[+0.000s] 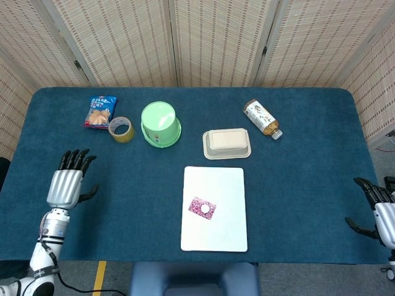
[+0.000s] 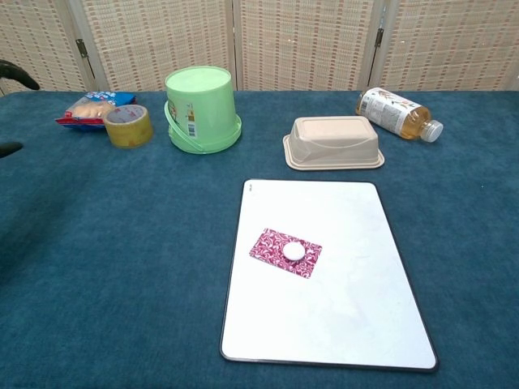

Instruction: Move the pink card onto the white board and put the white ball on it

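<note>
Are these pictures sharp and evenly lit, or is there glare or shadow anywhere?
Head view: sharp, even light, no glare on the white board; both hands, left and right, sit at the frame edges. Chest view: also sharp; the pink card and white ball read clearly, the board looks wider at the near end, and a soft dark shadow lies on the table at far left.

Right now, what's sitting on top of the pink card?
The white ball sits on the middle of the pink card, which lies flat on the white board. The bit of card under the ball is hidden.
</note>
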You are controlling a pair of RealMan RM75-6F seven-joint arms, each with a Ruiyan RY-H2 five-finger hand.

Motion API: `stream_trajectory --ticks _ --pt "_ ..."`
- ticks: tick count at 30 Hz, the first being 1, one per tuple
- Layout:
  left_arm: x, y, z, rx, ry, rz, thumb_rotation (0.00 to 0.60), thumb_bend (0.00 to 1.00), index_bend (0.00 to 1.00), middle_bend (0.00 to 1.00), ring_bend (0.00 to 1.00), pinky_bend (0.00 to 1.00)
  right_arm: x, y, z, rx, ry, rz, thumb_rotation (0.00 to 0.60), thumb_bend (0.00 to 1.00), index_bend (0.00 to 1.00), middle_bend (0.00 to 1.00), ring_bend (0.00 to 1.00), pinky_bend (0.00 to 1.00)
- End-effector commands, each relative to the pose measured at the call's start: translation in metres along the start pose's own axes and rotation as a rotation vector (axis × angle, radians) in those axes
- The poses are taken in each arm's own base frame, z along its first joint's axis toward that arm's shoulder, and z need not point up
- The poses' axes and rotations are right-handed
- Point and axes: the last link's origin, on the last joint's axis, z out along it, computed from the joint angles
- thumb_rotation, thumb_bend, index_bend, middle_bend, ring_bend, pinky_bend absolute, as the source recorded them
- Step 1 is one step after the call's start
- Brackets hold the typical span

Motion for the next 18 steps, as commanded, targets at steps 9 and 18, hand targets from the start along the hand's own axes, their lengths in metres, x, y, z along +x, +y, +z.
stream_trajectory --ticks 9,18 --pt "0.007 -0.045 -0.056 0.043 0.031 0.054 0.6 0.34 0.19 0.1 0.05 0.0 -0.002 -0.009 0.004 0.055 0.026 -0.002 0.6 0.24 0.11 0.14 0.15 0.15" --pt "0.01 -0.049 -0.08 0.066 0.032 0.047 0.6 0.34 0.21 0.1 0.05 0.0 -0.003 -0.012 -0.003 0.043 0.043 -0.019 0.6 0.25 0.11 0.14 0.15 0.14"
